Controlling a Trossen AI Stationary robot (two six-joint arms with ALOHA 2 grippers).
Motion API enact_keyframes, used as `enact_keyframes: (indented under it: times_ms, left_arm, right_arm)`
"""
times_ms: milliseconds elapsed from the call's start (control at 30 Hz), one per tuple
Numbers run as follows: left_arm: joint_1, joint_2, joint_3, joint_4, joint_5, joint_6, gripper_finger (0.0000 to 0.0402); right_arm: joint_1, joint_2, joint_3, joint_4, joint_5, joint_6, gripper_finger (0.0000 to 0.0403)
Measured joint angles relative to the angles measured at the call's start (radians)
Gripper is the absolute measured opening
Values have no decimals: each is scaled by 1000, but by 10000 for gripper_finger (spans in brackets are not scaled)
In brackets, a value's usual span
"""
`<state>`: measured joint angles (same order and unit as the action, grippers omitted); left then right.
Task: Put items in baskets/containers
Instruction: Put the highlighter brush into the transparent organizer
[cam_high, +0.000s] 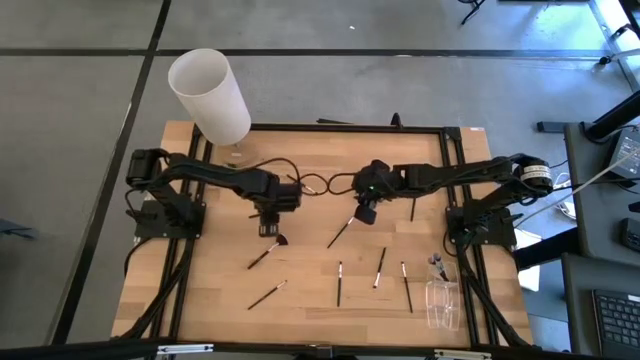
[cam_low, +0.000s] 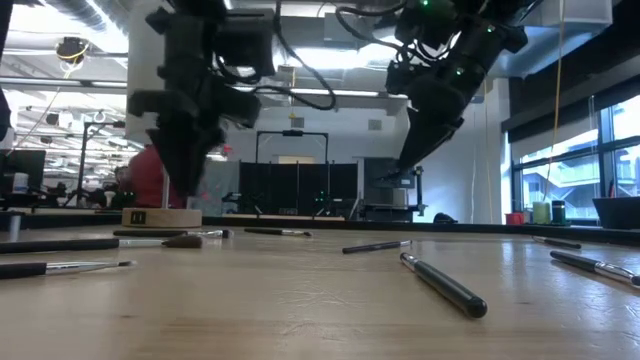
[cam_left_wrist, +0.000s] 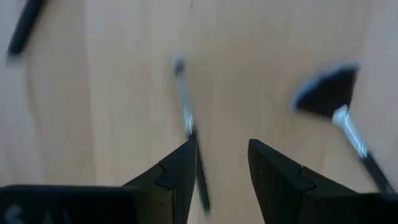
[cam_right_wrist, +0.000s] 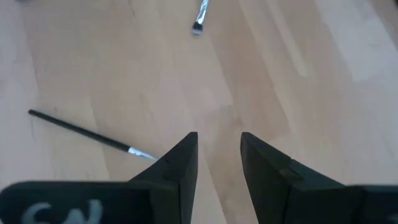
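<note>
Both arms are reaching in over the middle of the wooden table (cam_high: 200, 290), and neither is carrying anything. The left gripper (cam_high: 268, 222) is hanging above the board with its two fingers (cam_left_wrist: 177, 177) standing apart and nothing between them. The fan-headed brush (cam_high: 265, 254) is lying just on the near side of it, fan end closest to the gripper; in the left wrist view the dark fan (cam_left_wrist: 328, 90) is sitting off to one side of the fingers, while a thin brush (cam_left_wrist: 189, 134) is running up beside one fingertip without being clamped.

The right gripper (cam_high: 365, 212) is hovering right of centre, its fingers (cam_right_wrist: 180, 165) also parted and empty. A slanted brush (cam_high: 342, 231) is lying just near-left of it, close under the fingertips but not held.

More brushes are lying loose on the near half of the table: one at the near left (cam_high: 267, 294), and three roughly side by side in the near middle (cam_high: 339, 283), (cam_high: 380, 268), (cam_high: 406, 287). The clear plastic holder (cam_high: 442, 300) is resting at the near right corner, well apart from both grippers, with what looks like a few brush ends at its far end. A white cylinder (cam_high: 210, 95) is standing at the far left edge.
</note>
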<state>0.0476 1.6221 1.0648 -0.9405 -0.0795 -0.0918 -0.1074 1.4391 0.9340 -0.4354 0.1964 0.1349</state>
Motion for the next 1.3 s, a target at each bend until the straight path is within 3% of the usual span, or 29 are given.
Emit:
enact_keyframes:
  times_ms: [133,333,567,700,833,1067,1300]
  left_arm:
    - [-22,-7,10,-46,-87,-114,141]
    - [-52,-9,-1,-9,17,-381,141]
    - [-167,-8,-12,4,47,-649,141]
    - [-217,-3,-12,37,7,-756,141]
    - [-297,26,-12,89,-104,-874,141]
    - [-421,90,-13,101,-74,-1005,141]
    - [-472,161,-14,107,-68,-1065,141]
  right_arm:
    - [0,0,0,23,10,9,122]
    - [38,0,0,-4,-30,35,122]
    - [65,-11,0,-2,-32,-10,122]
    - [64,-18,0,-2,-32,-7,122]
    - [64,-19,0,-3,-32,20,122]
    - [64,-19,0,-3,-32,23,122]
    - [64,-19,0,-3,-32,17,122]
